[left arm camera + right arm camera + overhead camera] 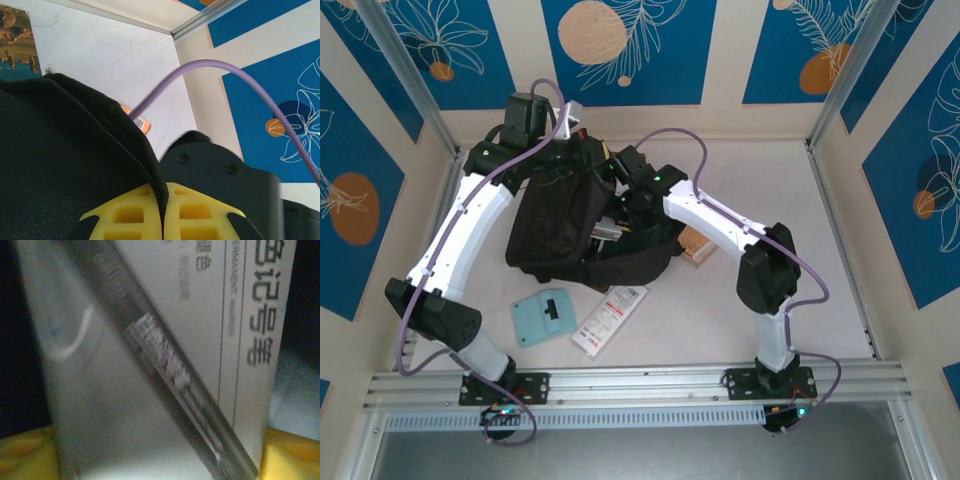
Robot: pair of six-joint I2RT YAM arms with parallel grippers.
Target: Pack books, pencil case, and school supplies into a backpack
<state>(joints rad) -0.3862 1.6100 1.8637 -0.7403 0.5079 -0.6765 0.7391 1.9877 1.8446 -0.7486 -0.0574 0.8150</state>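
Found soft black backpack (548, 228) slumped in a heap mid-way across the table (760, 170). Saw light-teal piece (543, 317) with black patch lying flat just in front, long white red-printed packet (610, 318) beside it, orange book (698, 243) showing at backpack's right edge.

Pale marbled table (770, 200) enclosed by blue-and-cream walls (650, 60) with leaf prints

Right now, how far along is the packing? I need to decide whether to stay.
Done: the contents of the backpack are mostly hidden. In hand: the left gripper pinches its zip edge; the right gripper, inside it, has a white marker box between its fingers, gripped or released I can't tell. Remaining: teal piece, red-print packet and a book on the table.
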